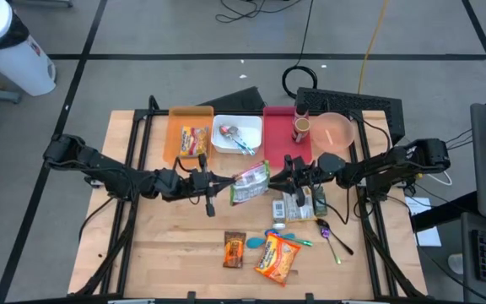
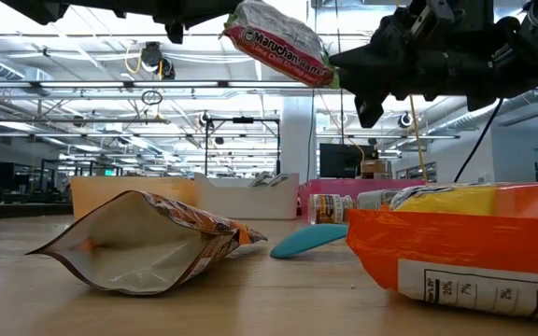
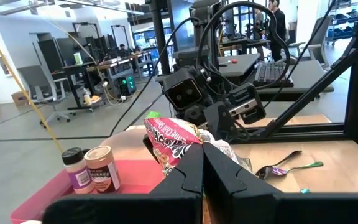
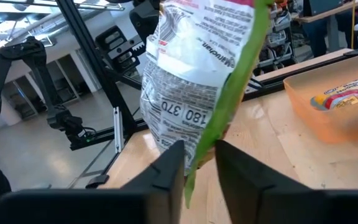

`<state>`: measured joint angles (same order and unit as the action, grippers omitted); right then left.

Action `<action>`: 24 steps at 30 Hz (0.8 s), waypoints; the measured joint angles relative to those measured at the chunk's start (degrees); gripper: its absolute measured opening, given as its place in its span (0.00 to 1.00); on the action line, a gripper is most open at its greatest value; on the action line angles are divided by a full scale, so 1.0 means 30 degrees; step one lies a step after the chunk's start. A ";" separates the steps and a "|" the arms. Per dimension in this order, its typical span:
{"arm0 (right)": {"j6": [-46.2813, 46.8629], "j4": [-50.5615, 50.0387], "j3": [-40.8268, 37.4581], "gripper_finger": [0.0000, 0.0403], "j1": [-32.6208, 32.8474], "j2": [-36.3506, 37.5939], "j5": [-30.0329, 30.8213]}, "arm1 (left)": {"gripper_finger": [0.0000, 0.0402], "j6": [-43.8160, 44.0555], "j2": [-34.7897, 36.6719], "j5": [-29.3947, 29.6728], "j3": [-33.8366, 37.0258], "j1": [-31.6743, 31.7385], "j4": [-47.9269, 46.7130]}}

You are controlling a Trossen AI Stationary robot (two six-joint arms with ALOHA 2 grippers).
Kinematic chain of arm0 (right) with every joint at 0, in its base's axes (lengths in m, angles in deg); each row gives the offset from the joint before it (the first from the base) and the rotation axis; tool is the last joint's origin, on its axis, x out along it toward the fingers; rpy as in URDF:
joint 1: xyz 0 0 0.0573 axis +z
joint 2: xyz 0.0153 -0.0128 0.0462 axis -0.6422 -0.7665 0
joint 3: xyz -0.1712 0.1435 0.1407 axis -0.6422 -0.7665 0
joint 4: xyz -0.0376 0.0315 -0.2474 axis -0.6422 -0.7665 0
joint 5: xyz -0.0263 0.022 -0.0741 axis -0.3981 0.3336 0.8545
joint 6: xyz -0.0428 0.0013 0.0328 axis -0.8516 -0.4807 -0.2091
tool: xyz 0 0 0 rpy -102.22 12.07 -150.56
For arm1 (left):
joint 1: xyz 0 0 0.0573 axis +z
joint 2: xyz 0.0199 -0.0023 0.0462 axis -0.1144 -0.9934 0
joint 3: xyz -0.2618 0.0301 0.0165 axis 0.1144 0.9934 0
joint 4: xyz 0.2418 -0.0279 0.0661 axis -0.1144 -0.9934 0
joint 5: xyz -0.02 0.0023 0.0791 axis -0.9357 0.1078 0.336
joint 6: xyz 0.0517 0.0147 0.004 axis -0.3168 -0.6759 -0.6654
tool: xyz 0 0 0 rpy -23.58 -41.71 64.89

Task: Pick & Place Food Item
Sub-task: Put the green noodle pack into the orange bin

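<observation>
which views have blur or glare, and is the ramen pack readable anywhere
Low view: the near orange bag and opened pouch loom large and soft; ceiling lights glare behind; the ramen pack brand is readable. Right wrist view: pack print sharp, the room behind clear too. Left wrist view: the fingers are dark and featureless. High view: even light, soft shadows.

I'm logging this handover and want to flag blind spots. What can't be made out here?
- High view: whether the right tool touches the ramen packet; the tool is just at its edge.
- Low view: the left tool, cut off by the top edge.
- Right wrist view: the packet fills the middle of the picture, hiding part of the table beyond.
- Left wrist view: the left tool covers the packet's lower edge.
- High view: spice jar label, too small.
</observation>
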<state>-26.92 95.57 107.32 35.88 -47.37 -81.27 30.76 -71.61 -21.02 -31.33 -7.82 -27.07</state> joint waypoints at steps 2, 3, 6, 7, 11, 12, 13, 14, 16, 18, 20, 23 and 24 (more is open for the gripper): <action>-0.0028 0.0000 0.0000 0.13 0.0000 0.0000 0.0007 | 0.00 -0.0007 0.0000 -0.0007 0.0000 0.0000 0.0044; -0.0035 0.0000 0.0000 0.10 0.0000 0.0000 0.0007 | 0.00 -0.0007 0.0000 -0.0015 0.0000 -0.0001 0.0101; -0.0108 0.0007 0.0000 0.02 -0.0007 0.0000 0.0017 | 0.00 -0.0007 0.0000 -0.0015 0.0000 0.0010 0.0129; -0.0137 0.0003 0.0000 0.01 -0.0007 0.0000 0.0017 | 0.00 -0.0002 0.0000 -0.0038 0.0000 0.0034 0.0126; -0.0503 -0.0250 0.0000 0.01 -0.0029 0.0001 0.0051 | 0.00 0.0140 -0.0007 -0.0051 0.0000 0.0058 0.0108; -0.0587 -0.0262 0.0000 0.00 -0.0029 0.0000 0.0044 | 0.00 0.0273 -0.0015 -0.0051 0.0000 0.0058 0.0094; -0.0610 -0.0270 0.0000 0.00 -0.0029 0.0007 0.0044 | 0.00 0.0438 -0.0015 -0.0051 0.0000 0.0058 0.0098; -0.0598 -0.0270 0.0000 0.00 -0.0029 0.0007 0.0044 | 0.01 0.0525 -0.0015 -0.0046 0.0000 0.0058 0.0098; -0.0618 -0.0270 0.0000 0.00 -0.0029 0.0007 0.0044 | 0.02 0.0491 -0.0015 -0.0051 0.0000 0.0058 0.0098; -0.0625 -0.0334 0.0000 0.00 -0.0036 0.0007 0.0041 | 0.05 0.0180 -0.0015 -0.0037 0.0000 0.0065 0.0120; -0.0625 -0.0416 0.0000 0.00 -0.0036 0.0007 0.0043 | 0.08 0.0060 -0.0015 0.0050 0.0000 0.0176 0.0164; -0.0625 -0.0731 0.0000 0.00 -0.0149 0.0007 -0.0003 | 0.15 0.0226 -0.0015 0.0160 0.0000 0.0381 0.0033; -0.0583 -0.0861 -0.0007 0.00 -0.0272 0.0007 -0.0042 | 0.18 0.0212 -0.0015 0.0160 0.0000 0.0440 -0.0025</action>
<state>-28.66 92.98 107.30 35.07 -47.35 -81.39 31.39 -71.66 -20.54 -31.33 -6.50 -27.14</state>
